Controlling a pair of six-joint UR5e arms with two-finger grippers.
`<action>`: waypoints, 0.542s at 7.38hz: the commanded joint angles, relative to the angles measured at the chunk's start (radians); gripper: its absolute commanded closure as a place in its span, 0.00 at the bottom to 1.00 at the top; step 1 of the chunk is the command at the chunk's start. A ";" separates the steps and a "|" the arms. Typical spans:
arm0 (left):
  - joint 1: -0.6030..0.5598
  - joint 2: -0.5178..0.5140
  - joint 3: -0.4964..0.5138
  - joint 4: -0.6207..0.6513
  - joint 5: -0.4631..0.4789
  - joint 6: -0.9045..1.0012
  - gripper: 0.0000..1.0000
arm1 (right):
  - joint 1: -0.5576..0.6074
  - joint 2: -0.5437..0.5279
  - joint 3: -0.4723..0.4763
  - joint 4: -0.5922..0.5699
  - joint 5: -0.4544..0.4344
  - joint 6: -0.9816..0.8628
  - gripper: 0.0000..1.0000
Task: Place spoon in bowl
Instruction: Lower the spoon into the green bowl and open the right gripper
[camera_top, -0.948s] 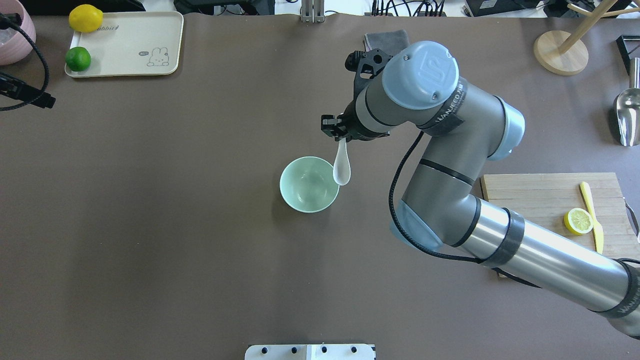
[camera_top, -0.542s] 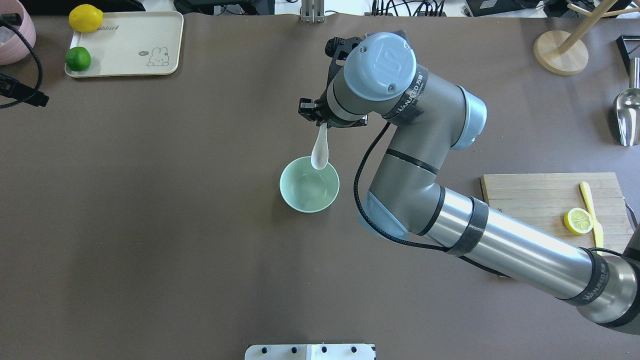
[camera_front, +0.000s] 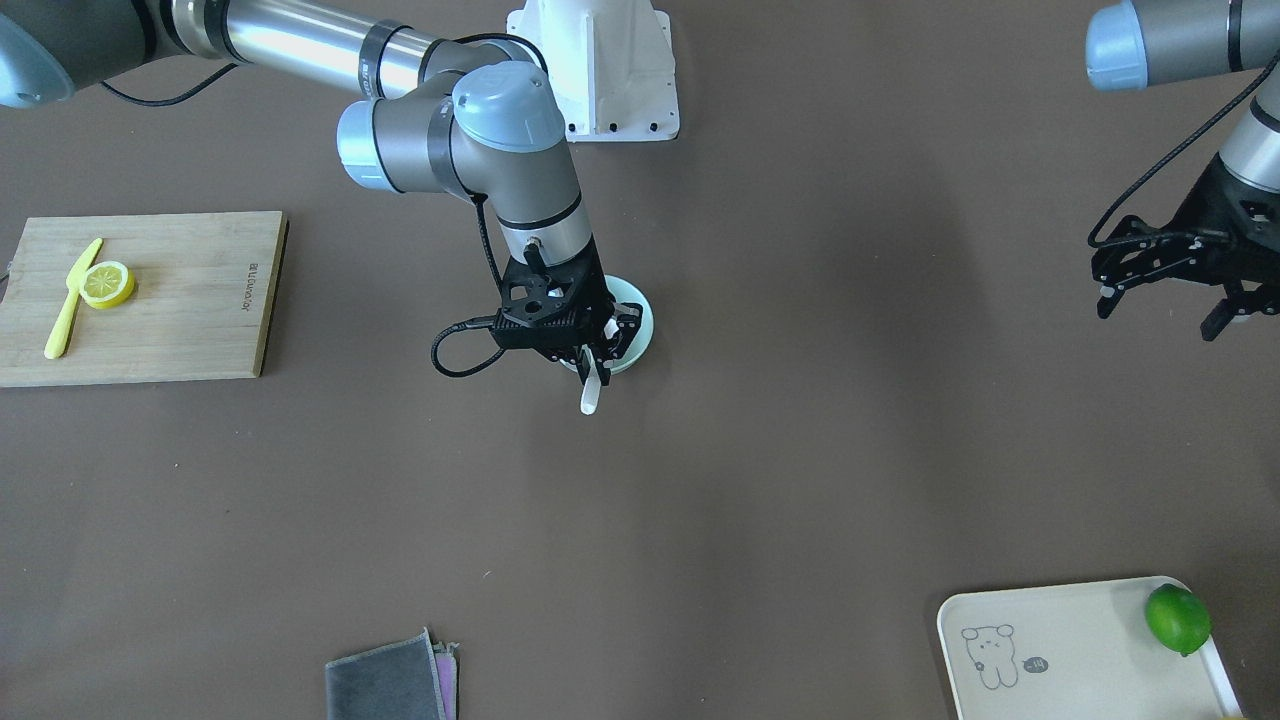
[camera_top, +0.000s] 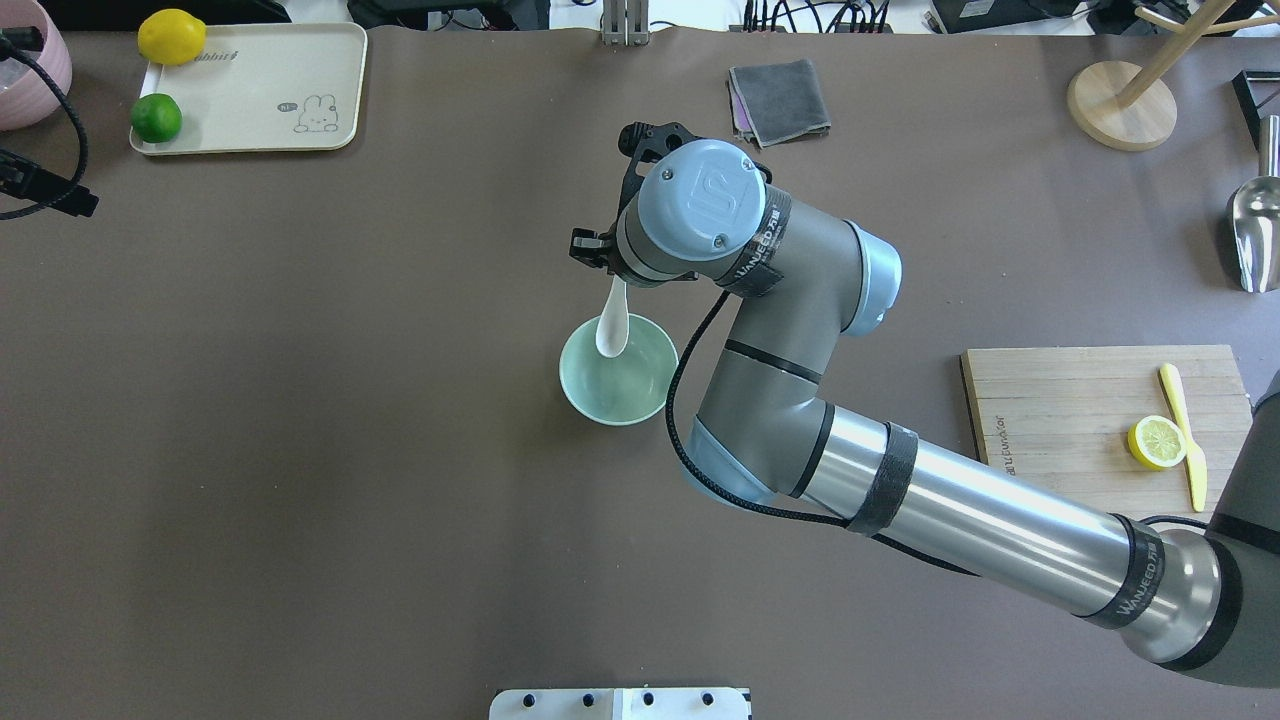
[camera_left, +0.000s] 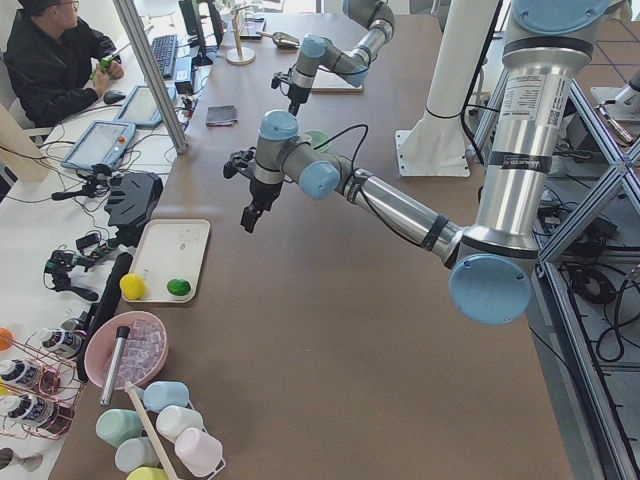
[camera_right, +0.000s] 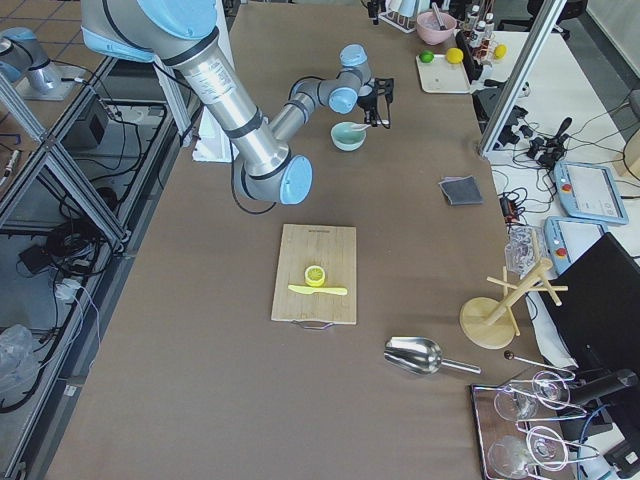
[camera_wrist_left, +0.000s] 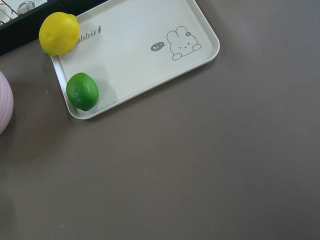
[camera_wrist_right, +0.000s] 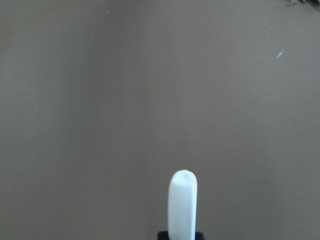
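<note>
- Right tool (camera_front: 597, 362): clamped on the spoon (camera_top: 612, 328) handle, scoop hanging over the bowl (camera_top: 625, 395).
- Left tool (camera_front: 1165, 308): fingers spread apart, above the counter (camera_top: 300, 400).

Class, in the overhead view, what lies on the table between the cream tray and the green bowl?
Nothing: the overhead view shows only bare brown table between the tray and the bowl.
</note>
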 joint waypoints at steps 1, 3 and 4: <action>0.002 -0.002 0.008 -0.001 0.001 0.000 0.02 | -0.017 -0.001 -0.015 0.003 -0.006 0.006 1.00; 0.006 -0.017 0.068 -0.048 0.005 0.002 0.02 | -0.026 -0.004 -0.003 0.000 -0.001 0.008 1.00; 0.006 -0.014 0.088 -0.096 -0.001 0.000 0.02 | -0.032 -0.005 -0.002 -0.001 -0.001 0.008 1.00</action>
